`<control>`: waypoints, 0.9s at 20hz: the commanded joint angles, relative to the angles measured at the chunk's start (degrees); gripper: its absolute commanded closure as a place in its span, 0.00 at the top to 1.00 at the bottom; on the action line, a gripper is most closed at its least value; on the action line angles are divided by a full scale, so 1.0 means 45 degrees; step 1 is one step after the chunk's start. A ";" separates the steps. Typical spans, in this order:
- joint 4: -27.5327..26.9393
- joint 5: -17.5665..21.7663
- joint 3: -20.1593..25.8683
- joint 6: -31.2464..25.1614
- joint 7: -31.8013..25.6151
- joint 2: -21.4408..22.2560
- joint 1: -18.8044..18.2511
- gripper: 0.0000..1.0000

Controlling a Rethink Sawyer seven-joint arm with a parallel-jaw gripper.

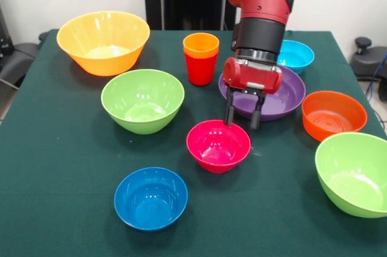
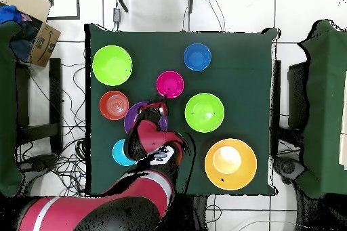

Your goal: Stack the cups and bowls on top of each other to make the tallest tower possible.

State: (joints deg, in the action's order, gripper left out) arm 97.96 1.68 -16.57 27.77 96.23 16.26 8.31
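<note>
A green-clothed bench (image 1: 60, 148) was seen spread with single bowls, while the tower had been begun only as an orange cup (image 1: 201, 45) nested in the red cup (image 1: 200, 68) near the far middle. The gripper (image 1: 242, 115) was held empty, fingers spread, just above the far rim of the pink bowl (image 1: 217, 144) and in front of the purple bowl (image 1: 284, 97), apparently lined up for a rim pinch. No brand, label or writing could be read.
</note>
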 commanded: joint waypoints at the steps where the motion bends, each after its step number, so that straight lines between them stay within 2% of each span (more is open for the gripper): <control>1: 0.0089 0.1467 0.2923 -0.2047 0.1886 0.0558 -0.0609 1.00; 4: 0.0123 0.1391 0.2912 -0.2114 0.1858 0.0575 -0.0508 1.00; 11: -0.0285 0.0576 0.1110 -0.0265 0.1496 -0.0303 0.0559 1.00; 15: -0.0471 0.0586 0.0812 -0.0194 0.1466 -0.0431 0.0560 1.00; 18: -0.0557 0.0248 0.0247 -0.0414 0.1269 -0.0482 0.0829 1.00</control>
State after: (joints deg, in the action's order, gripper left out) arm 97.95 4.18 -16.50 27.13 96.23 17.38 10.90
